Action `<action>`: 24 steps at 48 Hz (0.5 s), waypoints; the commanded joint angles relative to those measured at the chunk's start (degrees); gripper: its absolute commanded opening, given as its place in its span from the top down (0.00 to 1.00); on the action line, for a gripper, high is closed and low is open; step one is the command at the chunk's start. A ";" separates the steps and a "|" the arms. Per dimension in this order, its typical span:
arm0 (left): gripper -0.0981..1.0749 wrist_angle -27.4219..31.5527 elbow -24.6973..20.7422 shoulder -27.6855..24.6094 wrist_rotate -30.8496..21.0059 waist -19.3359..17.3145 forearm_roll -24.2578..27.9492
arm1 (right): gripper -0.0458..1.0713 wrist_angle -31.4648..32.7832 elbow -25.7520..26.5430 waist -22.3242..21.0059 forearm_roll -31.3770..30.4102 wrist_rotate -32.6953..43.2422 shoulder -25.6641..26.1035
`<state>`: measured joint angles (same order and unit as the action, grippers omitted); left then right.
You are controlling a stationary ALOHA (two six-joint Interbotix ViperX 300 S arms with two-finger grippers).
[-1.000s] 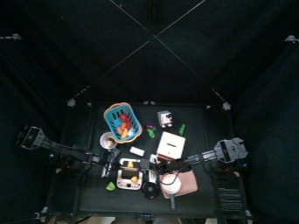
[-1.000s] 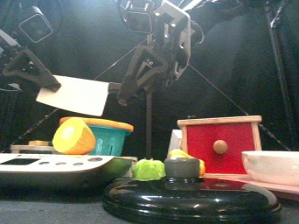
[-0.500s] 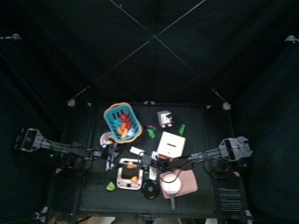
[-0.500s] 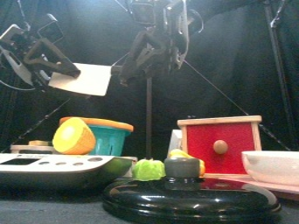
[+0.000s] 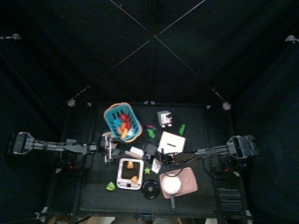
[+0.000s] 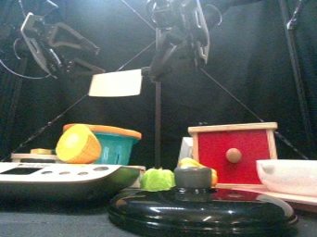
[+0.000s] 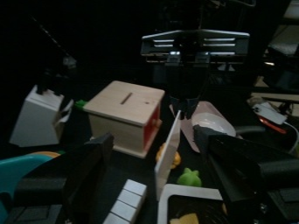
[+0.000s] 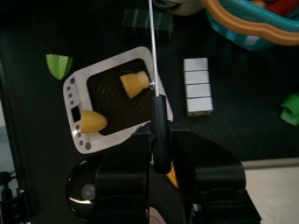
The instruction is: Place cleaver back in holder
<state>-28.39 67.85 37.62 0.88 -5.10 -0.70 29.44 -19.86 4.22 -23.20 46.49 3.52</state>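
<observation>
Cleaver point(image 6: 120, 83) aloft above the counter point(image 6: 50, 218), blade pale and level, gripped by the right tool point(image 6: 158, 69). Left tool point(image 7: 149, 188) spread wide, holding nothing, facing it. Holder point(image 7: 38, 114) standing apart beside the wooden box point(image 7: 126, 112).

glossy black lid point(image 6: 202, 209), wooden box point(image 6: 235, 153)
</observation>
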 commanded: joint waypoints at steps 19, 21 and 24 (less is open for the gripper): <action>0.04 1.49 1.67 4.13 0.09 -4.83 5.63 | 0.51 12.22 6.94 -12.13 16.70 0.00 7.12; 0.04 1.32 1.58 4.13 0.09 -4.75 5.80 | 0.51 13.71 7.65 -13.36 18.02 0.00 6.77; 0.04 1.41 1.67 4.13 0.00 -4.83 6.24 | 0.51 16.79 8.79 -15.47 19.60 -0.18 6.06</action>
<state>-26.63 70.40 41.75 0.97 -9.76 4.92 42.71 -13.97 -8.26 -5.80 46.49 8.70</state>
